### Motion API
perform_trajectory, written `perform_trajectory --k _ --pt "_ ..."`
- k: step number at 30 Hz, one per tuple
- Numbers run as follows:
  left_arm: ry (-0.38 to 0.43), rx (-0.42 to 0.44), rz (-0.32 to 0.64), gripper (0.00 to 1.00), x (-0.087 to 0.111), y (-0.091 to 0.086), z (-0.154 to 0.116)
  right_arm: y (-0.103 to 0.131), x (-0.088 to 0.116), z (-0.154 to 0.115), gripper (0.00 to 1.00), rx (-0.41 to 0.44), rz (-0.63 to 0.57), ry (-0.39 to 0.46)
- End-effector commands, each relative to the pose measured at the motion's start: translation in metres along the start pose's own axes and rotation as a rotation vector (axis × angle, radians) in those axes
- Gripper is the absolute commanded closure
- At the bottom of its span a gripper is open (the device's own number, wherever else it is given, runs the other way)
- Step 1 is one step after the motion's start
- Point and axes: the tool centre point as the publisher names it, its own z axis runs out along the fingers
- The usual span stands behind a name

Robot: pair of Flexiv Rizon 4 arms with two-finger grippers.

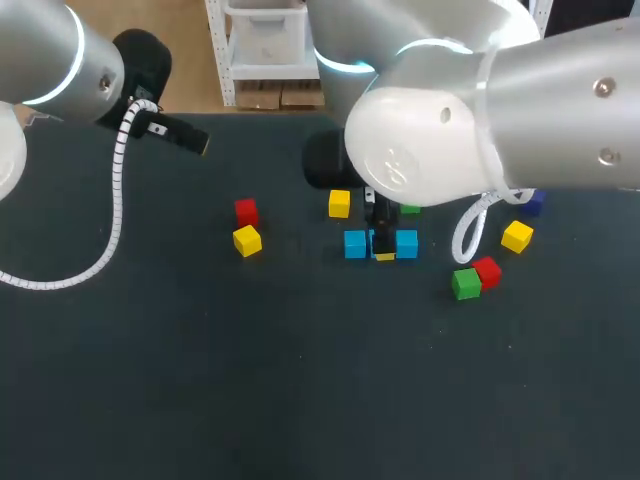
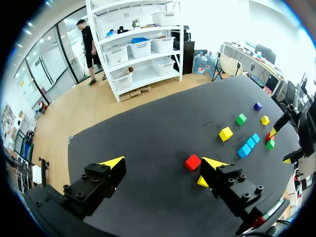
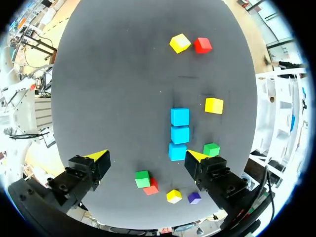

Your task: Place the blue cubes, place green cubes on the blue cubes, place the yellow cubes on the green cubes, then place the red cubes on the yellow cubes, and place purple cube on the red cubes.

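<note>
Blue cubes (image 3: 180, 135), three of them, lie in a touching row on the dark table (image 1: 300, 380). The right gripper (image 3: 147, 158) hangs over that row with its fingers spread wide and nothing between them. In the head view it hides the middle cube.

A green cube (image 3: 211, 149) sits just beside the end of the row nearest the gripper, and a yellow cube (image 3: 214, 105) lies near the far end. A second green cube (image 3: 142, 178) touches a red cube (image 3: 152, 187), with the purple cube (image 3: 194, 198) and a small yellow cube (image 3: 173, 196) near them.

The left gripper (image 2: 163, 163) is well apart from the row, its fingers also wide and empty. Another red cube (image 2: 192, 162) lies ahead of it, between the fingers, and a yellow one beside it is partly hidden by one finger.
</note>
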Motion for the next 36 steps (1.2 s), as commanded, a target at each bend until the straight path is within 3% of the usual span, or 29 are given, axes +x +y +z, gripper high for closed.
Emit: perform_trajectory --k 1,6,15,18,34,35,36 --pt "0.0 0.0 0.0 0.0 0.0 0.0 0.0 0.007 0.021 0.008 0.0 0.012 0.005 -0.031" --pt "0.0 0.0 0.0 0.0 0.0 0.0 0.0 0.012 0.038 0.017 0.0 0.009 -0.027 -0.071" --pt "0.0 0.0 0.0 0.0 0.0 0.0 0.0 0.023 0.059 0.031 0.0 0.078 -0.128 -0.089" --pt "0.0 0.0 0.0 0.0 0.0 0.0 0.0 0.025 0.068 0.034 0.0 0.062 -0.14 -0.118" --pt "0.0 0.0 0.0 0.0 0.0 0.0 0.0 0.031 0.098 0.072 0.0 0.013 -0.184 -0.078" --pt "0.0 0.0 0.0 0.0 0.0 0.0 0.0 0.03 0.099 0.074 0.03 0.017 -0.184 -0.079" --pt "0.0 0.0 0.0 0.0 0.0 0.0 0.0 0.029 0.101 0.076 0.13 0.019 -0.186 -0.082"
